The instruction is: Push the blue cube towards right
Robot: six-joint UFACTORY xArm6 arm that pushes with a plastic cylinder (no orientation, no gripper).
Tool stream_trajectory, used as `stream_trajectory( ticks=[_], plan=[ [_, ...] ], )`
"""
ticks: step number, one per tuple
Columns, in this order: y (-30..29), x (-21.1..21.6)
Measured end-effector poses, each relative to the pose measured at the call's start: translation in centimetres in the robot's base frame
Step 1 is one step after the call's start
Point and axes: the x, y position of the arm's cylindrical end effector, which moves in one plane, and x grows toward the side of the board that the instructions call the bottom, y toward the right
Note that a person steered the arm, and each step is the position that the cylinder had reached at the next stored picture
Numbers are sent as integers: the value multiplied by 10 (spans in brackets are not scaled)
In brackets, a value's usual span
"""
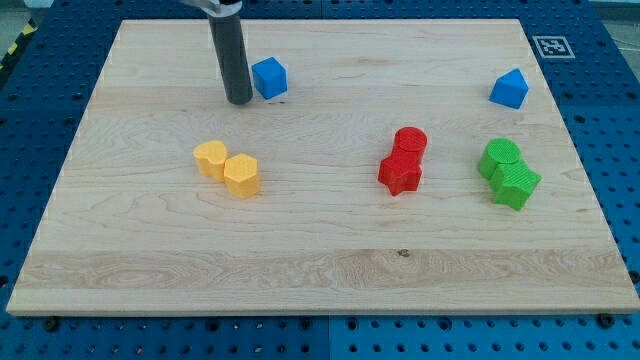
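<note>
A blue cube sits near the view's top, left of centre, on the wooden board. My tip stands on the board just left of the blue cube, a small gap apart from it. The dark rod rises from the tip to the view's top edge. A second blue block, with a peaked top, sits at the view's upper right.
Two yellow blocks lie together at the left centre. A red cylinder and a red star-like block touch right of centre. A green cylinder and another green block touch at the right.
</note>
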Motion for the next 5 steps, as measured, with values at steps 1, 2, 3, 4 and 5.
stream_trajectory(
  ticks=[1, 2, 3, 4, 5],
  plan=[
    [-8, -18],
    [-5, -20],
    [12, -20],
    [25, -20],
    [27, -20]
  ],
)
